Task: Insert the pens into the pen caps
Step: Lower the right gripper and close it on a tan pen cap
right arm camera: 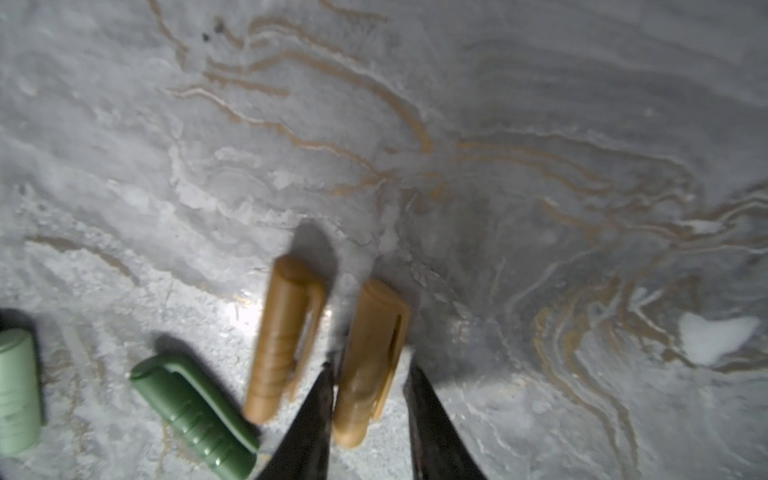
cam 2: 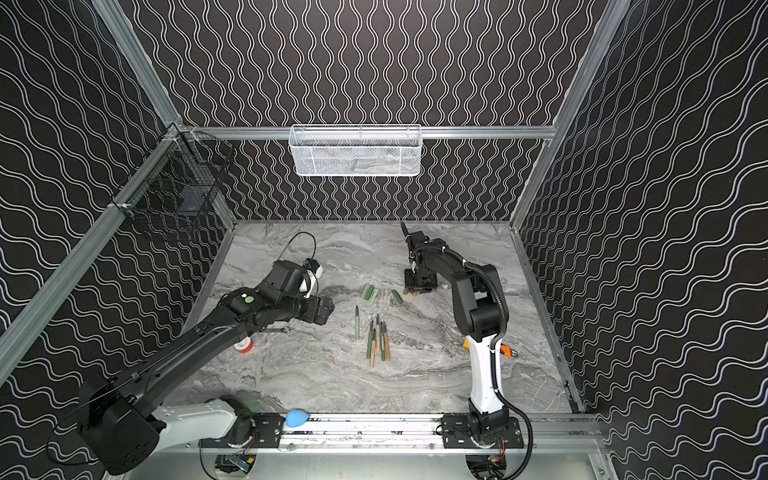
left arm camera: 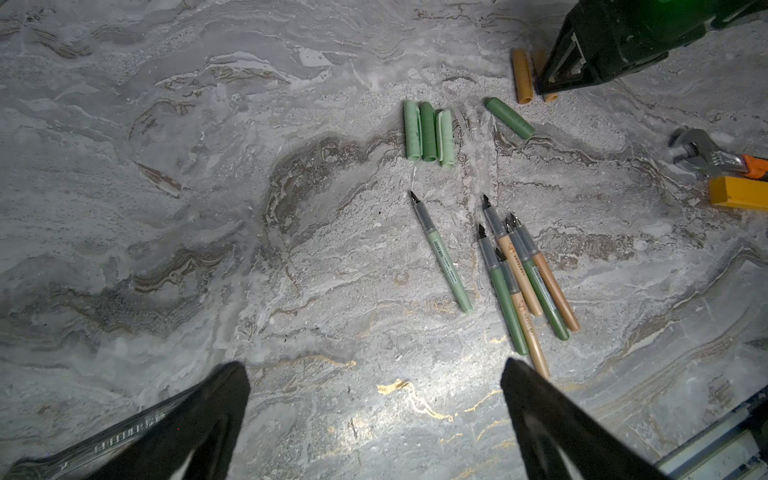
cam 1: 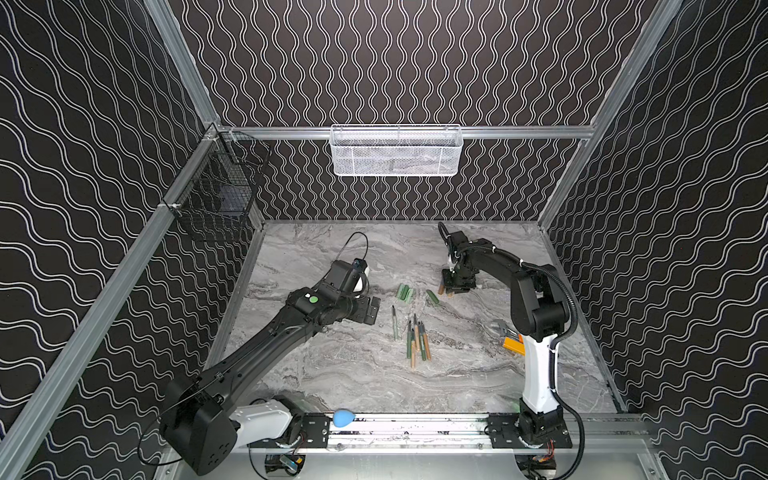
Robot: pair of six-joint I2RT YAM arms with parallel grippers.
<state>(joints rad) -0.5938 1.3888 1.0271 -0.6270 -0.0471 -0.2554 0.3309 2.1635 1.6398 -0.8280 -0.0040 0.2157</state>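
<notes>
Where the right hand (right arm camera: 369,363) straddles it, one tan cap (right arm camera: 374,324) lies (flat).

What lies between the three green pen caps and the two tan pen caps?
A single dark green pen cap, lying apart from the three green pen caps and the tan pen caps. The left wrist view shows this.

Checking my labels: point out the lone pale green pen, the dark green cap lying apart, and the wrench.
lone pale green pen (left arm camera: 444,257): left wrist view, mid-barrel.
dark green cap (left arm camera: 509,118): left wrist view, mid-side.
wrench (left arm camera: 702,153): left wrist view, silver head.
</notes>
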